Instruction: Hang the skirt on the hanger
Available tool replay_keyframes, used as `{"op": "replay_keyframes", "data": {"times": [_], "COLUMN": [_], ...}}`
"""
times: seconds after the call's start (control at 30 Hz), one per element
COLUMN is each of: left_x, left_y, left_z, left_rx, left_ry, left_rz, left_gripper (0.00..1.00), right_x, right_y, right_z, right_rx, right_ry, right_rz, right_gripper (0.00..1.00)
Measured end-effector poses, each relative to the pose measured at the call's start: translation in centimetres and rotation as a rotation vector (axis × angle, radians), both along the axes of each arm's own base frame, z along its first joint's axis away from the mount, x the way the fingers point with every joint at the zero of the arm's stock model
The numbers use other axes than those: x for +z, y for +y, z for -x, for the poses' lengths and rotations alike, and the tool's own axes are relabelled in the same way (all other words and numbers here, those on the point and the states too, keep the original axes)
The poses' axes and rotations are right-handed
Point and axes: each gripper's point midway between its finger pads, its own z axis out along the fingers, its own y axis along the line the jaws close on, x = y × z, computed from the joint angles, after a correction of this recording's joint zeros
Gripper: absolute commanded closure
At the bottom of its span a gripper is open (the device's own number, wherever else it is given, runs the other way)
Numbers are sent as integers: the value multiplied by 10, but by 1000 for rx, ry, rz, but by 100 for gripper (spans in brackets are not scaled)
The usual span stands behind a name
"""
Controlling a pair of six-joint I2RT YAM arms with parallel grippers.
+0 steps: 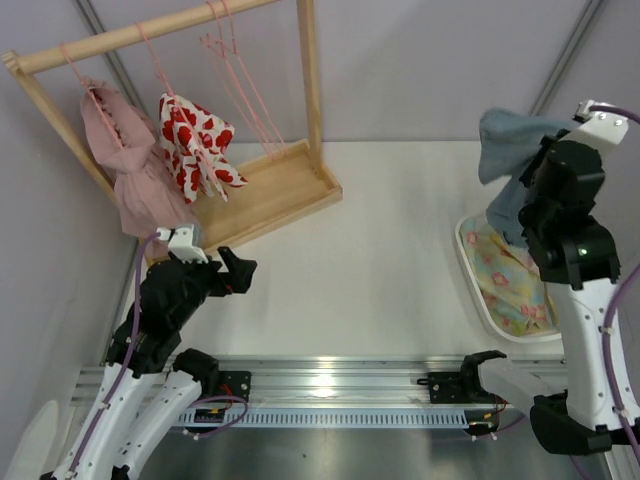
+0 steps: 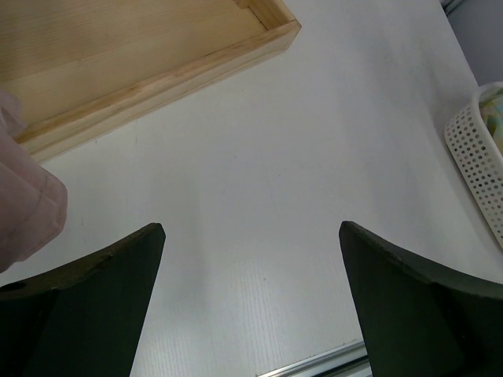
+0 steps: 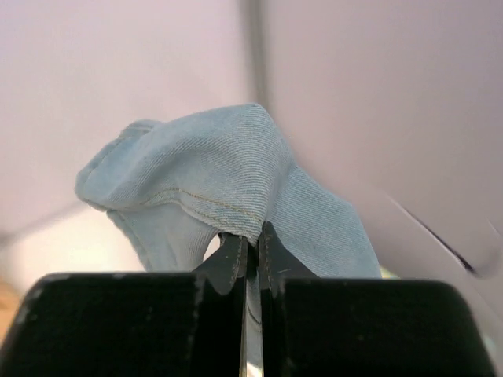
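The light blue denim skirt (image 1: 506, 160) hangs in the air at the far right, above a white basket. My right gripper (image 3: 250, 236) is shut on a fold of the skirt (image 3: 220, 181); in the top view the arm hides its fingers. Thin pink wire hangers (image 1: 235, 70) hang from the wooden rack's bar at the back left, with no garment on them. My left gripper (image 1: 240, 270) is open and empty, well above the table by the rack's tray; its fingers (image 2: 102, 298) stand wide apart over bare table.
The wooden rack (image 1: 150, 30) with its tray (image 1: 300, 190) stands at the back left, holding a pink ruffled dress (image 1: 125, 165) and a white garment with red hearts (image 1: 195, 145). A white perforated basket (image 1: 470, 270) with a floral cloth (image 1: 510, 280) sits at the right.
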Motion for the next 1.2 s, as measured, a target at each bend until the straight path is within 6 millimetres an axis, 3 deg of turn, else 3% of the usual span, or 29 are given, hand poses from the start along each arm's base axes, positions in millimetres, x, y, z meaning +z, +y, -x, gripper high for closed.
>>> {"op": "replay_keyframes", "data": {"times": [0.1,0.23,0.33,0.4,0.43,0.53,0.67,0.77,0.83,0.87,0.93,0.97,1.0,1.03,1.07,1.13,1.2], "left_x": [-3,-10,-12,-12,-12,-12,-12,-13,-13,-14,-14,-13,-13,-12,-12,-10,-9], "left_y": [0,1,4,6,7,8,9,9,9,9,9,10,10,10,9,6,3], "left_z": [-2,-6,-7,-8,-8,-9,-9,-9,-10,-10,-10,-10,-10,-10,-9,-8,-6], "left_rx": [4,15,30,40,45,51,54,54,56,57,57,58,59,56,50,33,10], "left_ry": [16,46,52,52,53,53,53,54,58,59,59,58,57,54,51,41,33], "left_rz": [-6,-19,-24,-25,-26,-26,-26,-26,-28,-28,-28,-27,-27,-25,-23,-16,-12], "left_gripper": [1,1,1,1,1,1,1,1,1,1,1,1,1,1,1,1,1], "right_x": [64,125,146,140,130,76,-49,-154,-209,-229,-252,-258,-260,-261,-259,-250,-229], "right_y": [31,85,135,165,180,220,252,263,274,283,304,315,325,332,334,333,328], "right_z": [10,14,16,13,10,-4,-26,-17,0,12,35,45,54,63,69,72,76], "right_rx": [155,432,648,750,793,863,850,838,860,890,960,993,1027,1056,1070,1084,1101], "right_ry": [-154,-293,-342,-328,-304,-186,71,285,402,452,531,558,574,589,598,585,536], "right_rz": [-22,-66,-115,-144,-160,-196,-241,-276,-293,-293,-289,-284,-285,-279,-281,-285,-309], "right_gripper": [100,100,100,100,100,100,100,100,91,71,45,27,21,5,1,1,1]}}
